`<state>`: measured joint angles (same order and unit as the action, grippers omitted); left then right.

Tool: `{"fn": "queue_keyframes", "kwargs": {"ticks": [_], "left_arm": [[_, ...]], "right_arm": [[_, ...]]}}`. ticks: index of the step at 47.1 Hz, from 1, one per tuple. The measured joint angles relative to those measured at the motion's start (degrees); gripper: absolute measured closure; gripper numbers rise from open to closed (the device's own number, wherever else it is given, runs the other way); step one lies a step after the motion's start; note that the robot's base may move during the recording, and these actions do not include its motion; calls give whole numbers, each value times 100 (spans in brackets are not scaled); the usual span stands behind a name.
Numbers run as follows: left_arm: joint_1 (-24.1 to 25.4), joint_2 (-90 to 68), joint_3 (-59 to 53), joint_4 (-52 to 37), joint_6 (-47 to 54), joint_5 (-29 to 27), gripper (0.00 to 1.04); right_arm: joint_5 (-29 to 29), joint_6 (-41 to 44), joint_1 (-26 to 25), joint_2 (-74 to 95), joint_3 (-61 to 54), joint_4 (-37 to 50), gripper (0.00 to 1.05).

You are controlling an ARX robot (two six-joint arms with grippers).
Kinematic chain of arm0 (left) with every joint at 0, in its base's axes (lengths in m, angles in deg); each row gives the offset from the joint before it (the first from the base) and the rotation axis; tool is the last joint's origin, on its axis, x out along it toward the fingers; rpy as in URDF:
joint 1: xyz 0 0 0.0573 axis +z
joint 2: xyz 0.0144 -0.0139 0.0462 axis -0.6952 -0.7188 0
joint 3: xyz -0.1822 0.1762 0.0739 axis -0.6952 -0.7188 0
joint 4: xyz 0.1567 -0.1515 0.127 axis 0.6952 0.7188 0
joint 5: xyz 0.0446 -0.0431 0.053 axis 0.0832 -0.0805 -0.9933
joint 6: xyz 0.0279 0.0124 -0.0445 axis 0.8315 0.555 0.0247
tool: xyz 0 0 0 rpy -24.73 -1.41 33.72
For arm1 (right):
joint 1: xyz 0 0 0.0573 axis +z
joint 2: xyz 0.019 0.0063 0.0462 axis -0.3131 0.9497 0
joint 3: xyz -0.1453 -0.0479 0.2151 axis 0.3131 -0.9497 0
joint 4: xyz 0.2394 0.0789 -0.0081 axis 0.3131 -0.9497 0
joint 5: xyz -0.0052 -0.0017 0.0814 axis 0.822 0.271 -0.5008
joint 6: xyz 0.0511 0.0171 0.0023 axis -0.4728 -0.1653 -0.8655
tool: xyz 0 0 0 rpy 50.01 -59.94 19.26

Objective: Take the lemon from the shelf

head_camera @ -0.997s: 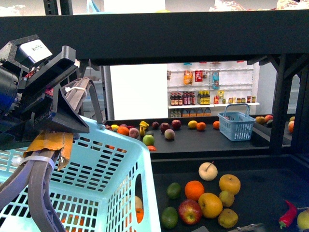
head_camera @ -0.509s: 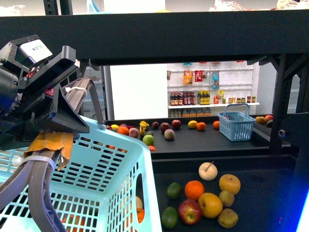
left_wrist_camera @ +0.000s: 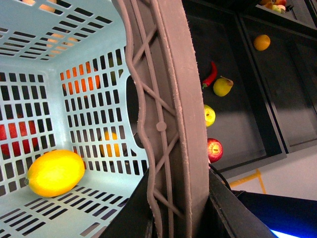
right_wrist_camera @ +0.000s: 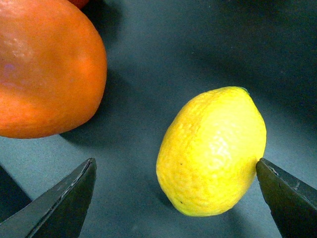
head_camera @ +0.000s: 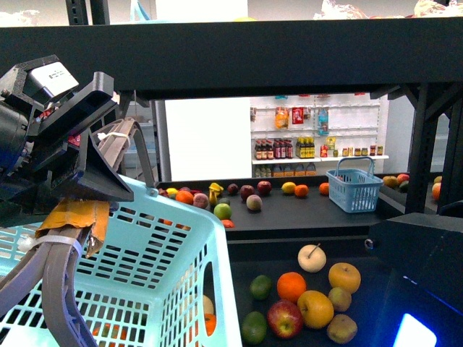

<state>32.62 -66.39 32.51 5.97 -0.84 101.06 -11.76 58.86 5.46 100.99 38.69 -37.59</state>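
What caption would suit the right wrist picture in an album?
Open right gripper straddles a lemon on the dark shelf, an orange beside it.

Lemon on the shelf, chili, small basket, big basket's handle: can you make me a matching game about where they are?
Things:
1. lemon
2. chili
3. small basket
4. handle

Places:
A. clamped in the left gripper
B. far at the back, pale blue
C. inside the open right gripper
D. beside a yellow-green fruit

Pairs: 1-C, 2-D, 3-B, 4-A.
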Motion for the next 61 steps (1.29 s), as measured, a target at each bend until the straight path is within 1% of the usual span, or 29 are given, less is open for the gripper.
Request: {"fn": "queue_keyframes", "kwargs": {"ticks": [26, 61], "left_arm": [[0, 0, 0, 0, 0, 2, 88], [0, 0, 0, 0, 0, 2, 88]], "right_arm": [[208, 688, -74, 640, 1211, -1032, 8], [247, 841, -72, 914, 1762, -1515, 8]]}}
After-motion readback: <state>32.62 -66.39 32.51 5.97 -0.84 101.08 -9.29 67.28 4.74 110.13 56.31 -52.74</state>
